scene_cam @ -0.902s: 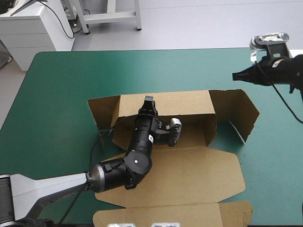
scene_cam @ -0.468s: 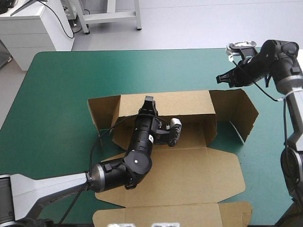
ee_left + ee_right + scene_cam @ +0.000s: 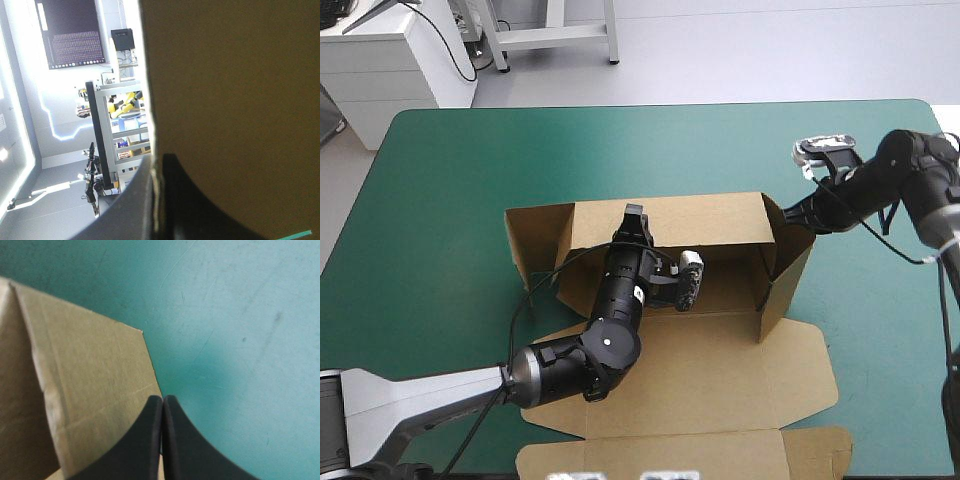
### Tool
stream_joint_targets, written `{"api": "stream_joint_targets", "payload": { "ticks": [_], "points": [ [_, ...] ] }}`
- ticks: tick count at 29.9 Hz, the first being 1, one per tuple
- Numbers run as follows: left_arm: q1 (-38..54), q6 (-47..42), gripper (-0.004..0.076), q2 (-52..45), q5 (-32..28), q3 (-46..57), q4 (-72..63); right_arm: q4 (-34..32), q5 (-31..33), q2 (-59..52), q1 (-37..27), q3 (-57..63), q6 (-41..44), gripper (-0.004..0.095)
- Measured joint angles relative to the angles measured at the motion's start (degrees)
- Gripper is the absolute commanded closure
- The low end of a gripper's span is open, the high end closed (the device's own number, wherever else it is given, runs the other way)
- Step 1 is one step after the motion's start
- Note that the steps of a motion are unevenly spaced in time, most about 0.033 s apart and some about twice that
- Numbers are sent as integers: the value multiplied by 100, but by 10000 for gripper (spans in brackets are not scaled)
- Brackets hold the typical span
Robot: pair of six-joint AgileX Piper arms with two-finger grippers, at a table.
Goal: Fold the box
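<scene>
Now the right gripper (image 3: 790, 212) has come down to the brown box (image 3: 720, 350). The right end flap (image 3: 788, 268) was spread out before and has swung in. The right wrist view shows the black fingers squeezed together in a point at the flap's edge, over the teal-green cover (image 3: 240, 315). The left wrist view shows the left gripper (image 3: 159, 161) pinching the back wall. The box sits mid-table with its lid flat, and the left arm reaches across inside it.
</scene>
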Motion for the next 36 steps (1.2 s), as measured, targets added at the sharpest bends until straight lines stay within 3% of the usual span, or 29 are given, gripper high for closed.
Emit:
{"api": "stream_joint_targets", "payload": {
  "ticks": [5, 10, 15, 21, 23, 31, 36],
  "points": [
    [0, 0, 731, 0, 0, 0, 0, 184, -954, -1034, 0, 1276, -308, 914],
    [0, 0, 731, 0, 0, 0, 0, 927, -2272, -1878, 0, 2772, -1003, 908],
    [0, 0, 731, 0, 0, 0, 0, 1647, -3236, -2366, 0, 3840, -2110, 755],
    [0, 0, 731, 0, -5, 0, -6, 2227, -3318, -2401, 0, 3973, -3360, 334],
    [0, 0, 731, 0, -5, 0, -6, 2363, -3301, -2401, 0, 3973, -3750, 249],
    [0, 0, 731, 0, -7, 0, -16, 2580, -2559, -2401, 0, 3973, -4770, 235],
    [0, 0, 731, 0, -12, 0, -16, 2715, -2683, -2401, 0, 3973, -4870, 235]
  ]
}}
